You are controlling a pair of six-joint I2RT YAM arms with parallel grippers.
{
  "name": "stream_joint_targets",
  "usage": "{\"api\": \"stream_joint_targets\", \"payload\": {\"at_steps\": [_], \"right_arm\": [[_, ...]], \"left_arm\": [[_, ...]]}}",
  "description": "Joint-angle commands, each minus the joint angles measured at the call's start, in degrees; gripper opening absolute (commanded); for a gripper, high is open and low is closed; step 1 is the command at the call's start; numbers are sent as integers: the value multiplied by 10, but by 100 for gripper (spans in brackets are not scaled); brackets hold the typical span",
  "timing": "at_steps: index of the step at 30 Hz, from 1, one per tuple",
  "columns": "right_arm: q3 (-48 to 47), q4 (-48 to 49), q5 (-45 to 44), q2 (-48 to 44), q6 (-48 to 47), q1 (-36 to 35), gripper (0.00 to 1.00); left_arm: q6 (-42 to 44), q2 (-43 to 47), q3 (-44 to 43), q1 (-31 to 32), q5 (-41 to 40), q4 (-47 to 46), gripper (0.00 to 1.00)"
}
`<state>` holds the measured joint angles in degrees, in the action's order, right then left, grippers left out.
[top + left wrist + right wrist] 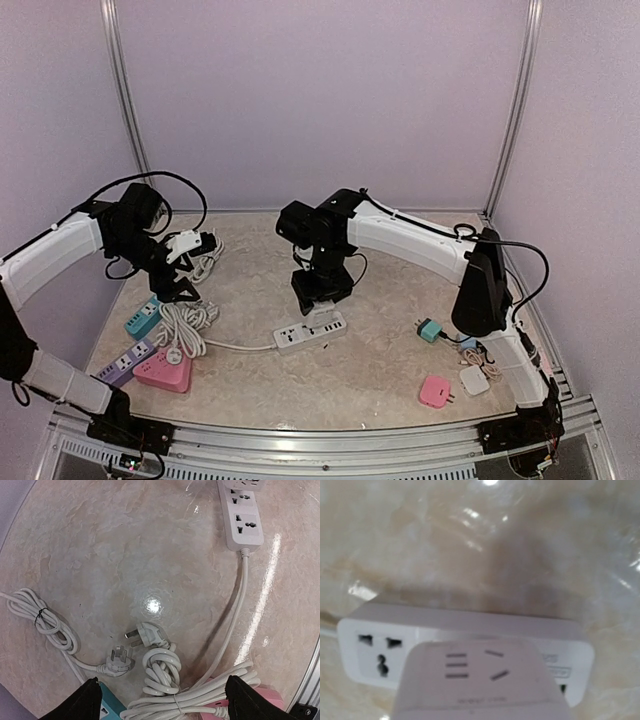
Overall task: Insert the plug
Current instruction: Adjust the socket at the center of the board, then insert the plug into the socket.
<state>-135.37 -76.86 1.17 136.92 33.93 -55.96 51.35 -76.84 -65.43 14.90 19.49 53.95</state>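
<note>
white power strip (311,332), white adapter (480,680), white plug (147,635), beige marbled table (390,380), pink strip (163,374).

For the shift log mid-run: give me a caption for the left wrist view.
Left gripper open above two loose white plugs and coiled cables, white power strip beyond.

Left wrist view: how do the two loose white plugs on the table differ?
The upper plug lies on its side, pins pointing left; the lower plug lies face up, pins toward the camera. The upper plug's cord leads into the tight coil; the lower plug's runs left to a looser bundle. Both are white and unplugged.
</note>
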Motion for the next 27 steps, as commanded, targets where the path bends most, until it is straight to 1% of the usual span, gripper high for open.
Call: {"api": "stream_joint_targets", "payload": {"at_steps": [1,6,8,12,13,16,23,27], "right_arm": [[-13,-51,12,15,15,-21,0],[-23,-46,24,33,14,-25,0],[-36,-59,20,44,12,-25,0],[-41,-97,-7,52,11,-25,0],[-41,-104,-25,52,11,-25,0],[-43,-111,-46,42,12,-24,0],[-65,-97,-32,6,7,-25,0],[-56,-106,-50,-17,12,-26,0]], "left_arm": [[-17,22,26,-24,42,-5,83],[-22,19,33,-27,43,-19,83],[-25,17,32,-27,44,-22,83],[-27,17,30,-28,45,-21,83],[-27,16,30,-28,45,-21,83],[-30,15,30,-30,46,-24,83],[-31,12,29,-29,48,-25,83],[-30,13,28,-29,46,-23,83]]}}
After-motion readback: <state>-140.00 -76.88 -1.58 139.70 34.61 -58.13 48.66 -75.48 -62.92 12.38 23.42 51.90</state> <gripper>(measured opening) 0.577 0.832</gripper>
